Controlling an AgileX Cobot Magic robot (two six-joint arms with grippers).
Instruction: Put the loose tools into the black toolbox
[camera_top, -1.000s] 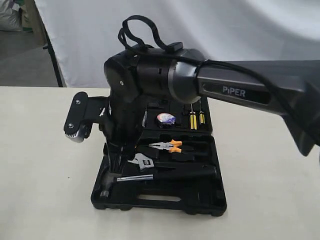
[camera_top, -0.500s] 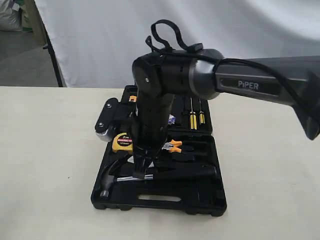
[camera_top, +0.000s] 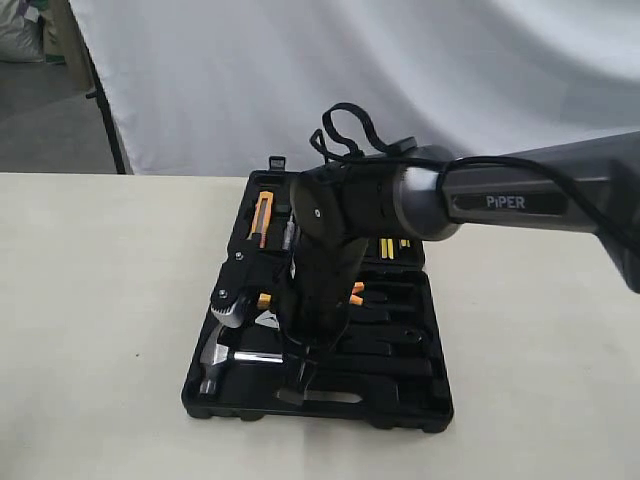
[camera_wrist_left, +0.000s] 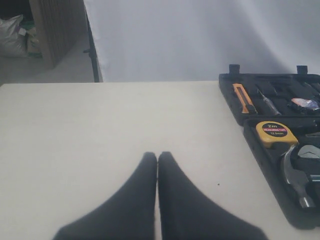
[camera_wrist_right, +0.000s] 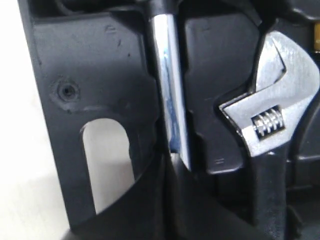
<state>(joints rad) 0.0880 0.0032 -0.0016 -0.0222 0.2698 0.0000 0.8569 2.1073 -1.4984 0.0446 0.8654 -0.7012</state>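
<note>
The black toolbox lies open on the table. The claw hammer lies in its front recess, its head at the left, and in the right wrist view its steel shaft runs beside the slot handle. Next to it the silver adjustable wrench rests in its own recess. My right gripper points down over the hammer's shaft; its fingers are pressed together with nothing between them. The blue-white-red tape roll sits in the case's back half. My left gripper is shut over bare table, left of the case.
A yellow tape measure, an orange-handled knife and yellow-handled screwdrivers sit in the case. Orange-handled pliers peek out beside the right arm. A white backdrop hangs behind the table, with a dark stand at the back left.
The right arm has swung from the case's left side toward its front middle and dropped lower. It now hides the wrench and tape roll in the exterior view.
</note>
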